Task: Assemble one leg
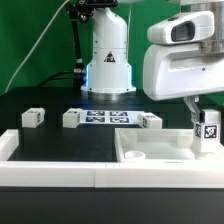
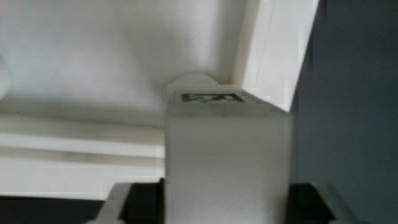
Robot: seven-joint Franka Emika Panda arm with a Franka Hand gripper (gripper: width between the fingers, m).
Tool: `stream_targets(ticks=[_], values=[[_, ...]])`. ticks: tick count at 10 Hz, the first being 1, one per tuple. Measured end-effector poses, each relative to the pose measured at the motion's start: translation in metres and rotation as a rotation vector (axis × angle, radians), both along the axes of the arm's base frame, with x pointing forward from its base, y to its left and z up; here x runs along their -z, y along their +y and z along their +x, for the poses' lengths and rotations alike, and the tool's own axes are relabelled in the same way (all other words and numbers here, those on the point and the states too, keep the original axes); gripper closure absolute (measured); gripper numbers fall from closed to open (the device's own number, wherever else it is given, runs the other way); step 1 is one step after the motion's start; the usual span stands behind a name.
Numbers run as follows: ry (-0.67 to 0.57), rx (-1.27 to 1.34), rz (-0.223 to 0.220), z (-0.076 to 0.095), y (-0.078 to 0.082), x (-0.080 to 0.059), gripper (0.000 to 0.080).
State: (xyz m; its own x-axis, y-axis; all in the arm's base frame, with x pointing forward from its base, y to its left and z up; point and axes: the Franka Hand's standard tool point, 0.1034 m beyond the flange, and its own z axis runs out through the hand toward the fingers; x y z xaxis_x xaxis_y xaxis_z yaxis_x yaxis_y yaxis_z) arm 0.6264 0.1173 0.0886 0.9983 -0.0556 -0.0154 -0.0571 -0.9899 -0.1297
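Observation:
My gripper (image 1: 205,118) is shut on a white leg (image 1: 207,133) with a black-and-white tag, holding it upright at the exterior view's right, over the right end of the large flat white slab (image 1: 150,150). In the wrist view the leg (image 2: 226,150) stands between my dark fingers (image 2: 139,200), its far end at the slab's corner (image 2: 267,60). Three more legs lie on the black table: one at the left (image 1: 33,117), one in the middle (image 1: 73,118), one right of the board (image 1: 150,121).
The marker board (image 1: 110,118) lies at the back in front of the arm's white base (image 1: 108,60). A white raised rim (image 1: 50,175) runs along the table's front and left edge. A green backdrop stands behind.

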Motion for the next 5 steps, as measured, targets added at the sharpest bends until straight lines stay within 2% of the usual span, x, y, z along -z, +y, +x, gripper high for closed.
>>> stream_targets(ticks=[5], values=[[0.029, 0.498, 0.020, 0.0067, -0.0067, 0.0014, 0.0507]])
